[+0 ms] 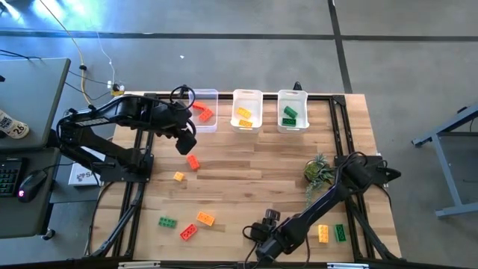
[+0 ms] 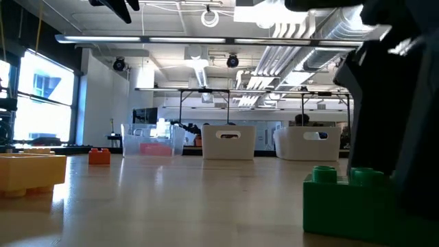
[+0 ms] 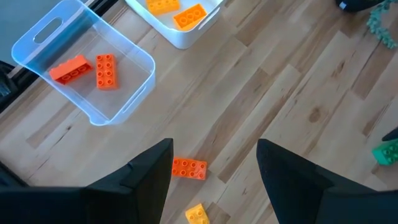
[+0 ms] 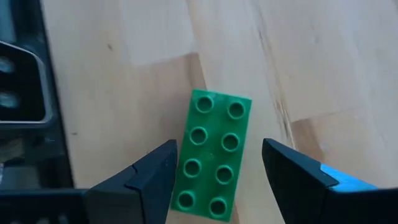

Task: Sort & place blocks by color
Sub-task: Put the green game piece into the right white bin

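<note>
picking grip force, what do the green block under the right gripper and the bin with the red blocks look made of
Green block: looks like hard moulded plastic, smooth with a slight sheen, crisp round studs. Bin holding the red blocks: seemingly thin clear plastic, glossy; the wood grain shows through its walls.

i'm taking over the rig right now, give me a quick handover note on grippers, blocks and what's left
Left gripper: open, empty, hovering above a loose red studded plastic brick near the clear red bin.
Right gripper: open, straddling a green eight-stud plastic brick at the table's near edge, not yet gripped.
Done: two red bricks in the red bin, two orange-yellow in the middle bin, two green in the right bin.
Left: roughly eight loose bricks on the wooden table, mixed red, orange-yellow and green.
</note>
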You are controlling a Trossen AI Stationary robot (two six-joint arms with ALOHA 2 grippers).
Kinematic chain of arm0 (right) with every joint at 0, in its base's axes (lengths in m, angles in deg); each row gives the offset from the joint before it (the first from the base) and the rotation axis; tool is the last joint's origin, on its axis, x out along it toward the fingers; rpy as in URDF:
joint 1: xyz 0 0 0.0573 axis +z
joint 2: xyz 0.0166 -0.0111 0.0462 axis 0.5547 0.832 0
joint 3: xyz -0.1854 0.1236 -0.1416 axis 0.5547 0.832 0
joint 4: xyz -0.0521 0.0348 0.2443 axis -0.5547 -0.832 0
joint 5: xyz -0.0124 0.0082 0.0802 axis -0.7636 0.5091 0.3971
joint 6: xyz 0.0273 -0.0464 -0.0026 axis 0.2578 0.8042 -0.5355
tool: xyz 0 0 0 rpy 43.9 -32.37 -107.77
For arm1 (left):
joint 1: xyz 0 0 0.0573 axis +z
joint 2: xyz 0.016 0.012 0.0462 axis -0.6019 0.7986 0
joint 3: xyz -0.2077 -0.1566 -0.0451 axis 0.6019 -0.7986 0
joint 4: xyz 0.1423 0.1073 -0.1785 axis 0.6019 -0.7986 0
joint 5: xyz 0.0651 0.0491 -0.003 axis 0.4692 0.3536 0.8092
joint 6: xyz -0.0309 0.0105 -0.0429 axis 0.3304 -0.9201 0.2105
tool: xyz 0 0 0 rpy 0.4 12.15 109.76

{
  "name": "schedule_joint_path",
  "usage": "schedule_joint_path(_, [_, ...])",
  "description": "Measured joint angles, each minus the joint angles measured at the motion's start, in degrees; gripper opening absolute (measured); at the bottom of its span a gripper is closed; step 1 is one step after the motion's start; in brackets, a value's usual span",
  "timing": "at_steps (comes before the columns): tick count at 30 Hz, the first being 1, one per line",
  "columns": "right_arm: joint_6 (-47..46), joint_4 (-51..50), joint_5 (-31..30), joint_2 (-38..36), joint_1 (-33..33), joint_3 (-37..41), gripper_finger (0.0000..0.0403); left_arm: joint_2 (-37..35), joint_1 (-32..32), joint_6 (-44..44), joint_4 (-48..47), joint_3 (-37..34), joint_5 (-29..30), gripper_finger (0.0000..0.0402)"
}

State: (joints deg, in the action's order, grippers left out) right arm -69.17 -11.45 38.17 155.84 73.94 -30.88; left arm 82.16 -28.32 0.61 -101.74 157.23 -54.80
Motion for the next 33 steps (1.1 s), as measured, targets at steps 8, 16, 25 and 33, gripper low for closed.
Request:
schedule_joint_path(8, [-2.6, -0.6, -0.6, 2.0, 0.0, -0.2, 0.0211, 0.0, 0.0, 0.0, -0.6, 0.0, 0.1, 0.022])
schedule_joint_path(16, [-2.8, -1.9, -0.3, 2.0, -0.3, -0.2, 0.0113, 0.0, 0.0, 0.0, -0.6, 0.0, 0.1, 0.022])
schedule_joint_path(25, [-1.8, -5.8, 0.3, 0.2, -2.7, 0.0, 0.0113, 0.0, 0.0, 0.0, -1.1, 0.0, -0.1, 0.022])
schedule_joint_path(33, [1.9, -14.8, -5.7, -6.1, -8.3, 0.0, 0.0113, 0.0, 0.0, 0.0, -1.1, 0.0, 0.0, 0.022])
